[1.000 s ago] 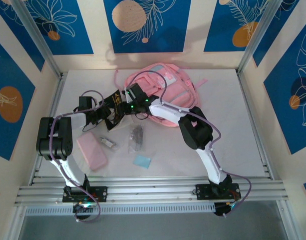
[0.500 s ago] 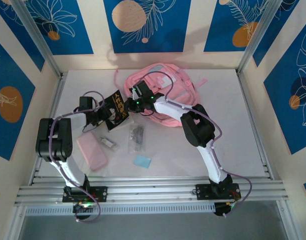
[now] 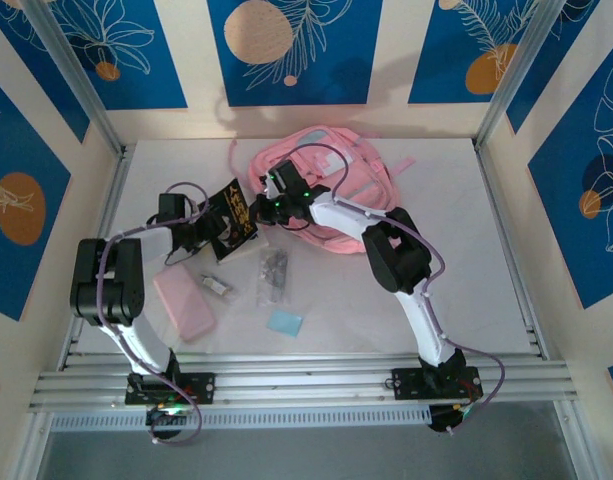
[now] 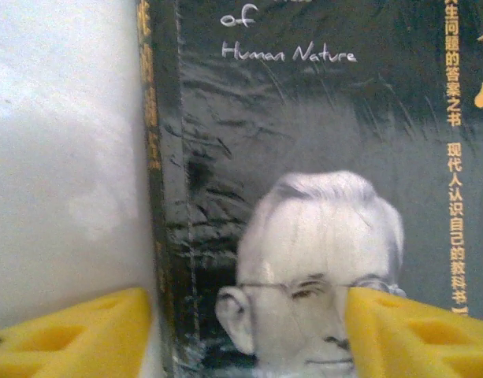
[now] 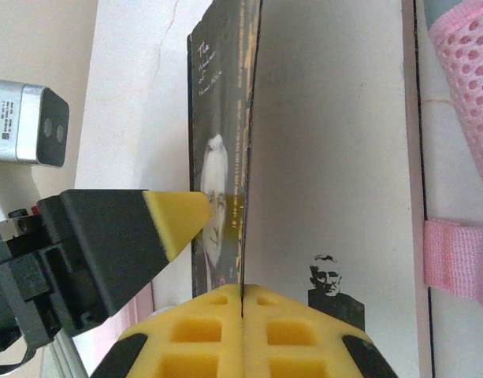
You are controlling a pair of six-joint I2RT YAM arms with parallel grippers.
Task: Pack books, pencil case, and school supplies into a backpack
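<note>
A black book with yellow lettering stands tilted at the table's middle left, between my two grippers. My right gripper is shut on the book's thin edge, its yellow pads pressed together. The left gripper is open, and the portrait cover of the book spans the gap between its fingertips. The pink backpack lies behind the right gripper. Nearer the front lie the pale-pink pencil case, a clear bag, a light-blue pad and a small whitish clip.
A metal frame rail runs along the near edge. A pink strap and mesh pocket of the backpack sit just right of the book. White tabletop lies bare to the right.
My right gripper has shut on the book's edge after shifting slightly back and right. The left gripper has opened wider.
</note>
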